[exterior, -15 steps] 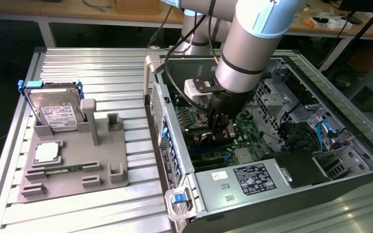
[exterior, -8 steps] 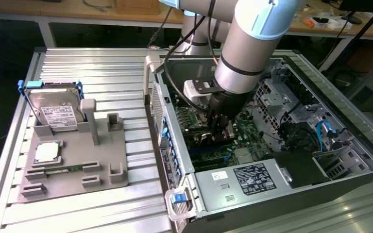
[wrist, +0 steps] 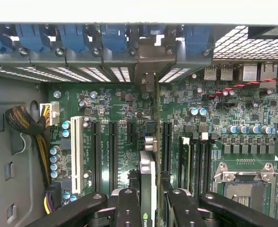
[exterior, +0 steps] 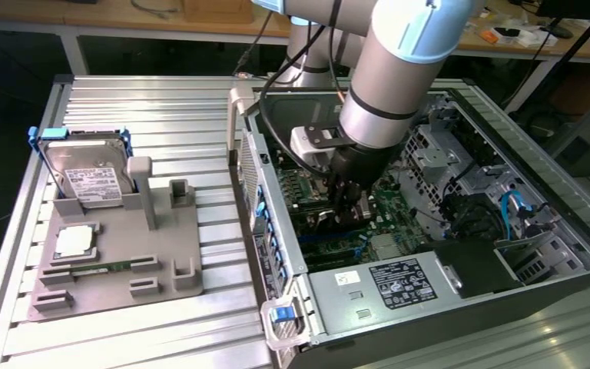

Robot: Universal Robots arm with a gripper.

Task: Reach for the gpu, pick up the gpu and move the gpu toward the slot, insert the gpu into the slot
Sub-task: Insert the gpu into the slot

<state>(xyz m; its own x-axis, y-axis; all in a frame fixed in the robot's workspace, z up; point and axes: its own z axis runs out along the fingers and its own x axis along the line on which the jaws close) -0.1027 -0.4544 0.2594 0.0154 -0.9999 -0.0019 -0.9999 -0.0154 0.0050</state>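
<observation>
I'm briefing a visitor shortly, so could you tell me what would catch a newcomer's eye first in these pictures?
First the big grey arm reaching down into the open computer case. Its tool is closed on the gpu, held edge-on over the green motherboard, in line with a long slot. On the exterior view's left, a grey holder carries a silver hard drive.

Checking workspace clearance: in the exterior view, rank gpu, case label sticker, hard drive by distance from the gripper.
1. gpu: held in the gripper, inside the case over the motherboard.
2. case label sticker: on the power supply, toward the front.
3. hard drive: on the gray holder, at the exterior view's left.
</observation>
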